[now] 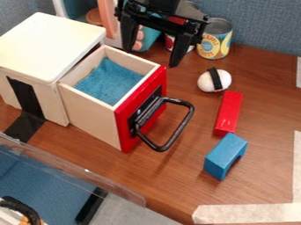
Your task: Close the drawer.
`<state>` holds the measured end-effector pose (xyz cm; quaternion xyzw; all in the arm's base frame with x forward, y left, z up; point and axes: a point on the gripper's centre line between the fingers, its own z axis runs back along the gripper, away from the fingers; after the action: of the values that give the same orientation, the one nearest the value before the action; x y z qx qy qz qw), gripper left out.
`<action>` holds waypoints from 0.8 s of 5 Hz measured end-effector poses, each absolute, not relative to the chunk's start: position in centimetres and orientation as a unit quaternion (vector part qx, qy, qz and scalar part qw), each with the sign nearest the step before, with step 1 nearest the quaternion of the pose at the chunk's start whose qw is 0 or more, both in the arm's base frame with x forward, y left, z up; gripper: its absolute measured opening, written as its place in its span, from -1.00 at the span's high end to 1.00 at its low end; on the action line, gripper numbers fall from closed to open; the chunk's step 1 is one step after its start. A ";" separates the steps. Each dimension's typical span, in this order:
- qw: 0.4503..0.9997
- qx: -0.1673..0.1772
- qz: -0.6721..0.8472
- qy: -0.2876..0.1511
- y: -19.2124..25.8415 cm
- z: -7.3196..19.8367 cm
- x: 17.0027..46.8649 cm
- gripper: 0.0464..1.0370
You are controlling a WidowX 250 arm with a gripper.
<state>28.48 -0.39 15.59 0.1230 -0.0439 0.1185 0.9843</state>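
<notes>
1. Drawer (91, 114): landmark; open, sticking out of white-topped cabinet (50, 44), blue lining (108, 81) inside.
2. Gripper (151, 57): over drawer's far side, fingers spread apart; contact can't be told.
3. Black handle (180, 129): on drawer's red front.
4. Red block (228, 113), blue arch (222, 154), black-banded white roll (206, 82): out ahead of drawer front.
5. Can (216, 35): beyond drawer, near back wall.

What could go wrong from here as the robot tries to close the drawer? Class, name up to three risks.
The open gripper hangs near the drawer's far side, so lowering it there might catch the drawer.

The handle juts out from the red front; an off-centre push on it could skew the drawer.

Coming round to the front, the arm may knock the red block or the blue arch block.
</notes>
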 end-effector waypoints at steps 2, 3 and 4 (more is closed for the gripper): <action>0.989 0.143 -0.006 -0.025 -1.4 14.1 29.3 -0.93; 0.979 0.161 -0.124 -0.025 -2.1 13.7 30.4 -0.93; 0.958 0.152 -0.242 -0.025 -3.0 13.6 31.1 -0.93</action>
<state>31.13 -3.04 13.62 0.1519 -0.0252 -0.2419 0.9580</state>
